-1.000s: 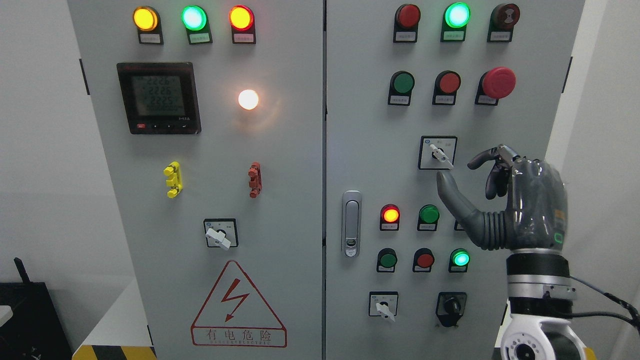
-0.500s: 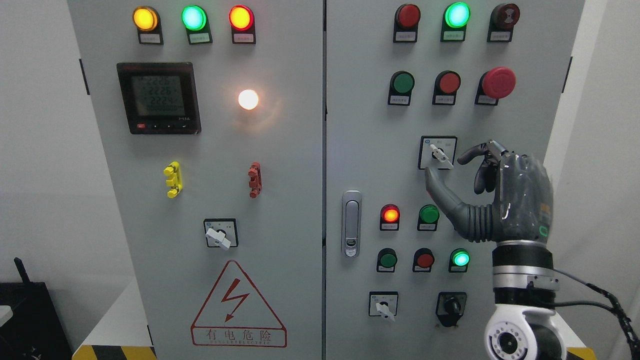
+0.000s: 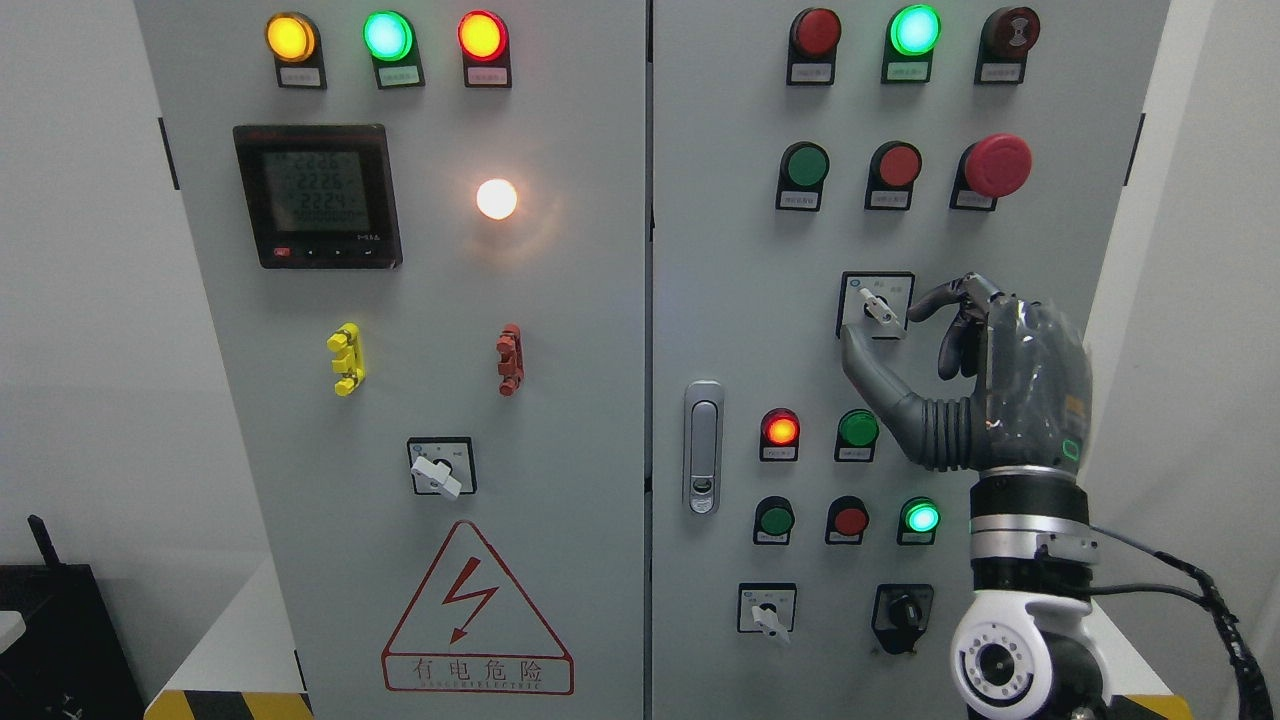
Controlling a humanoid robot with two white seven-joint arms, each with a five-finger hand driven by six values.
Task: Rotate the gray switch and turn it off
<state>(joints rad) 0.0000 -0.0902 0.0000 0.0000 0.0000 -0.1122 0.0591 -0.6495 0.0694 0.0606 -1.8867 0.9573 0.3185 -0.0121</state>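
The gray rotary switch (image 3: 878, 307) sits in a black-framed plate on the right cabinet door, its white lever pointing down and to the right. My right hand (image 3: 883, 325) rises from the lower right and brackets the switch. The thumb (image 3: 862, 358) ends just under the plate. The index finger (image 3: 928, 298) curves in at the plate's right edge. The fingers are spread and hold nothing; neither tip clearly touches the lever. My left hand does not show.
Similar gray switches sit on the left door (image 3: 440, 470) and low on the right door (image 3: 768, 612), beside a black selector (image 3: 903, 610). Lit lamps and push buttons surround the hand, with a red mushroom stop button (image 3: 996, 165) above and a door handle (image 3: 703, 447) to the left.
My right hand has moved slightly to the left, with the thumb still near the switch plate's lower edge. The lever has not turned.
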